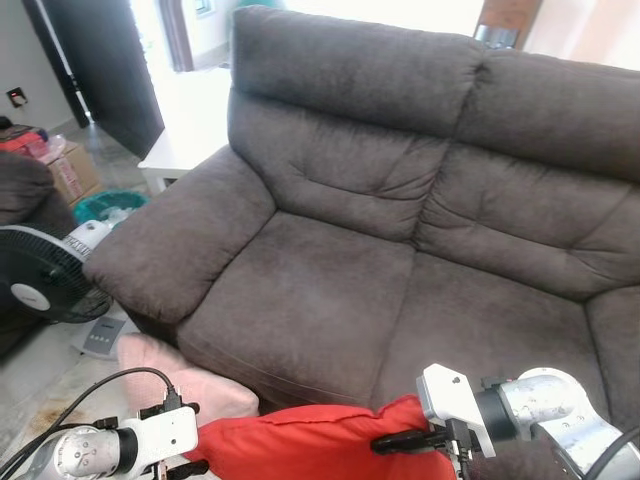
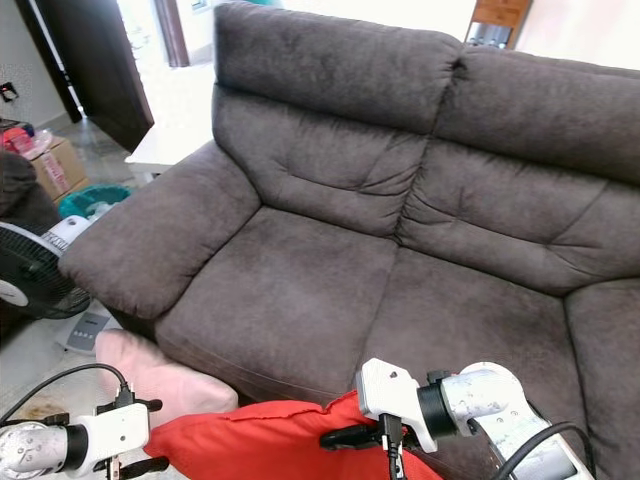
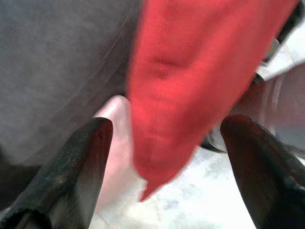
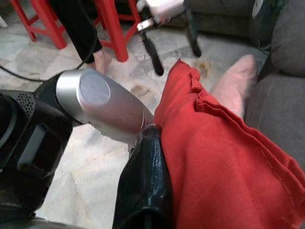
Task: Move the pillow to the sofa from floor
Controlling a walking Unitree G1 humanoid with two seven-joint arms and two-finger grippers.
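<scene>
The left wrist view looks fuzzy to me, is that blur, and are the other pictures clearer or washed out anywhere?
Left wrist view: yes, soft; the red pillow and black fingers sit too close to focus. Right wrist view: sharper, the pillow's seam readable, the near finger soft. Left eye view: the brown sofa is crisp, but daylight behind it blows out to white. Right eye view: the same glare along the top.

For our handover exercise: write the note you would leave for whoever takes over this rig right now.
Right gripper: against the red pillow's right end; I cannot tell its grip.
Left gripper: open, fingers either side of the pillow's left corner, not closed.
Pillow: raised between both arms, just in front of the sofa seat edge.
Pink pillow: on the floor against the sofa.
Done: red pillow lifted.
Left: carry it forward, set it on the seat, release.
</scene>
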